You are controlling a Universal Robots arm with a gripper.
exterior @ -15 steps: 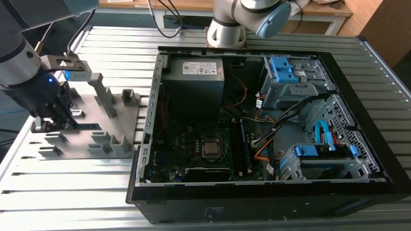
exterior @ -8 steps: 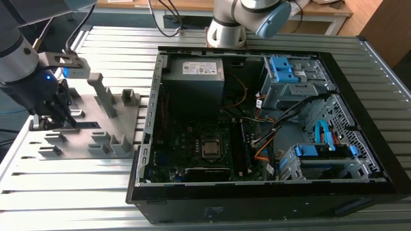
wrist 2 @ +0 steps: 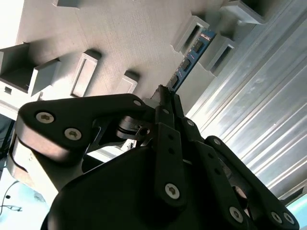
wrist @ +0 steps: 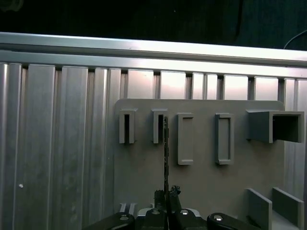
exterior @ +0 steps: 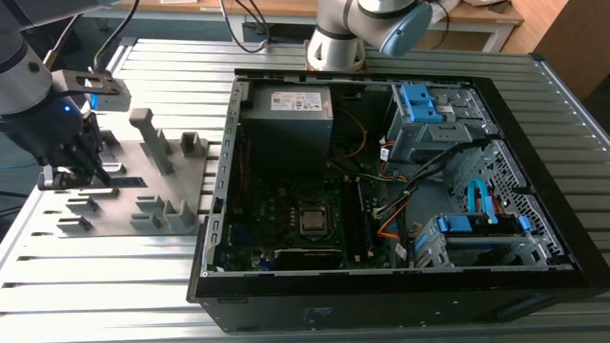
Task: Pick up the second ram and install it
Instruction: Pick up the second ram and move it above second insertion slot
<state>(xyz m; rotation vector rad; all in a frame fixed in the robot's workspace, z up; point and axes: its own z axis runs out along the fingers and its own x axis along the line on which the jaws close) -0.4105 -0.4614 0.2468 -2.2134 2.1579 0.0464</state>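
- We see a slatted metal table (exterior: 401,64) carrying everything. The open case (exterior: 214,214) takes up its middle and the exterior view's right.
- A grey tray (exterior: 124,153) with raised holders (exterior: 157,143) lies on the table just beside the case, at the exterior view's left.
- The arm (exterior: 28,93) reaches down over the left part of that tray, well apart from the case.
- The gripper (exterior: 84,175) sits low over the tray. In the second wrist view its jaws are pressed together on the near end of the ram (wrist 2: 192,52), and we read that as a firm pinch.
- The ram is a thin blue stick with small dark chips. It runs out from the gripper (wrist 2: 165,96) between two holders on the tray.
- In the first wrist view we see the ram (wrist: 166,153) edge-on, as a thin dark line with its far end at one of the slotted holders.
- We cannot tell whether the ram rests in its holder or has cleared it.
- Progress, as we judge it: the grasp is made and the pick is at most just begun.
- The ram is over the tray and no part of it is inside the case, so the carry across and the seating on the mainboard (exterior: 286,200) are not yet done.
- The memory slots there are too dark for us to say what they hold.
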